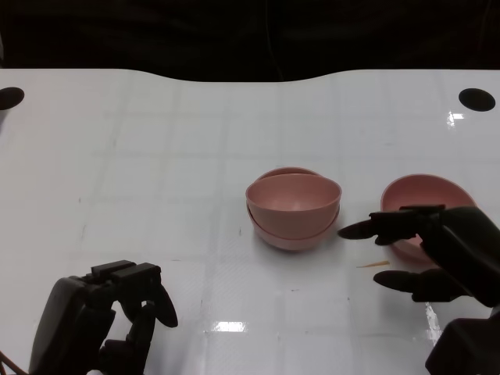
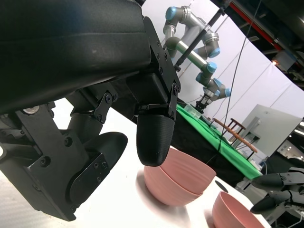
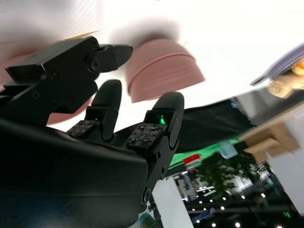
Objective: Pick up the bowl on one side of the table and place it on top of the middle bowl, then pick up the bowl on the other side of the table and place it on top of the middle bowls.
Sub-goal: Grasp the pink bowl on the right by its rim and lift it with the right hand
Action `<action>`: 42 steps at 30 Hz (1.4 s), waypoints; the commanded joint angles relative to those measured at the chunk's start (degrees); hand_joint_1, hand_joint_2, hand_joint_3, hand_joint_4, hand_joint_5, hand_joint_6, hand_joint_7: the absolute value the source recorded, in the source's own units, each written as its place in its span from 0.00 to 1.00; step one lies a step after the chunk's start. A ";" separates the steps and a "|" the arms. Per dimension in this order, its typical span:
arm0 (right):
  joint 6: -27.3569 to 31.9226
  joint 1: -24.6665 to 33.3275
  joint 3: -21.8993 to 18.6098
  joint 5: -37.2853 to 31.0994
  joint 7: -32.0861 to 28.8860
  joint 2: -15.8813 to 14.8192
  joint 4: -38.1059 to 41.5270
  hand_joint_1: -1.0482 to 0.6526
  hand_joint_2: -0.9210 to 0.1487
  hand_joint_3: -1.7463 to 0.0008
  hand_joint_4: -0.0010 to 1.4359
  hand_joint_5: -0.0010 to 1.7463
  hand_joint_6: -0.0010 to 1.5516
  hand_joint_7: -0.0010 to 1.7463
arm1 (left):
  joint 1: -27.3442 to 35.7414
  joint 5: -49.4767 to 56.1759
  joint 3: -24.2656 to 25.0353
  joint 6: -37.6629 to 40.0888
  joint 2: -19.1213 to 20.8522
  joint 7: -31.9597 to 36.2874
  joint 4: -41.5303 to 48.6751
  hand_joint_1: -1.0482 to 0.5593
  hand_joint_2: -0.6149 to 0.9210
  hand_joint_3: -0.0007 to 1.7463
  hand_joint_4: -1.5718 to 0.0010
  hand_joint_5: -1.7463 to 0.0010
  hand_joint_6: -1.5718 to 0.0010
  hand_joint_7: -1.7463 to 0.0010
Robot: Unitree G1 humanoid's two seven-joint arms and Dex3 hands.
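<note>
Two bowls stacked at centre, your right hand open beside the last one.

On the white table (image 1: 156, 156) you have two pink bowls nested: the top bowl (image 1: 294, 199) sits slightly tilted inside the middle bowl (image 1: 293, 233), just right of the table's centre. At 3 o'clock from that stack, a little apart from it, stands the side bowl (image 1: 422, 205), upright on the table. Your right hand (image 1: 437, 250) is at that bowl's 6 o'clock edge, fingers spread apart and holding nothing; one finger points toward the stack at 9 o'clock, and you cannot tell whether any finger touches the bowl's rim. Your left hand (image 1: 105, 316) hangs at 7 o'clock from the stack, well apart from it, fingers curled inward around nothing. A small tan sliver (image 1: 373, 265) lies on the table between the stack and your right hand.
</note>
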 commanded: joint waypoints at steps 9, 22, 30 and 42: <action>18.93 -0.20 0.90 -13.63 5.50 -3.61 -11.87 0.42 0.15 0.99 0.36 0.18 0.39 0.00 | -0.54 0.74 0.87 0.08 0.62 -1.17 -0.31 0.61 0.51 0.97 0.42 0.03 0.45 0.15; 33.54 -6.35 8.07 -26.27 11.29 -4.38 -4.53 0.38 0.10 0.99 0.33 0.09 0.31 0.00 | -0.28 1.44 1.45 0.20 0.37 -1.02 -0.64 0.61 0.52 0.95 0.42 0.03 0.45 0.15; 34.92 -12.08 11.78 -25.92 12.94 -5.05 5.74 0.37 0.05 0.99 0.34 0.05 0.29 0.00 | 0.04 2.58 1.09 1.26 0.50 -1.47 -1.55 0.59 0.54 0.93 0.43 0.03 0.47 0.14; 33.07 -18.75 16.82 -23.52 11.02 -4.75 20.70 0.40 0.00 0.99 0.52 0.08 0.32 0.01 | 0.60 1.46 0.92 2.64 0.41 -3.42 -3.21 0.58 0.55 0.92 0.44 0.02 0.47 0.13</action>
